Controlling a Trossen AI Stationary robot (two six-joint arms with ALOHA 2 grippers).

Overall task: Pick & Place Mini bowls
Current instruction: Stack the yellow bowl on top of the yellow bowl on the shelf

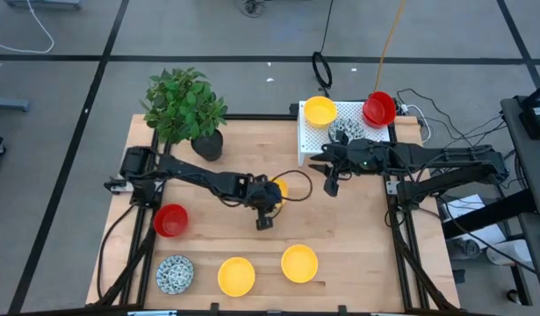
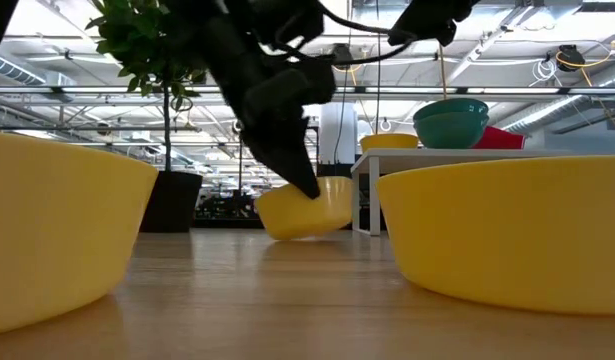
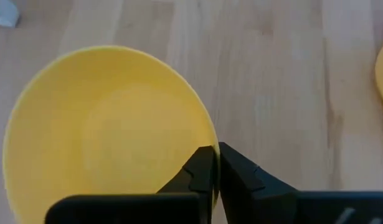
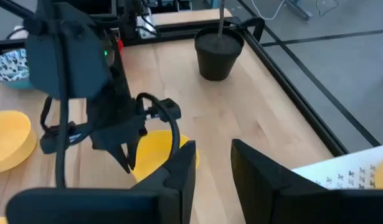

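My left gripper [image 1: 271, 193] is at the table's middle, shut on a yellow mini bowl [image 1: 279, 185], which also shows in the left wrist view [image 3: 110, 130] and the low view [image 2: 309, 208]. My right gripper [image 1: 329, 184] is open and empty, just right of that bowl and in front of the white rack [image 1: 357, 118]; its wrist view [image 4: 210, 163] shows the gap. On the rack sit a yellow bowl [image 1: 320, 110], a red bowl [image 1: 379, 108] and a speckled bowl [image 1: 343, 132]. A red bowl [image 1: 170, 219], a speckled bowl [image 1: 174, 274] and two yellow bowls [image 1: 236, 276] [image 1: 299, 263] rest on the table. My left gripper pinches the yellow bowl's rim [image 3: 211, 140], one finger inside the bowl and one outside. The fingers [image 2: 299, 178] come from above, slanting down. The bowl sits tilted in the hold; whether its lower edge [image 2: 287, 234] is still on the table I cannot tell.
A dark pot with a green plant [image 1: 186, 105] stands at the far left. The rack fills the far right corner. The two near yellow bowls loom large in the low view [image 2: 57, 230] [image 2: 507, 235]. Bare wood lies between the near bowls and the grippers.
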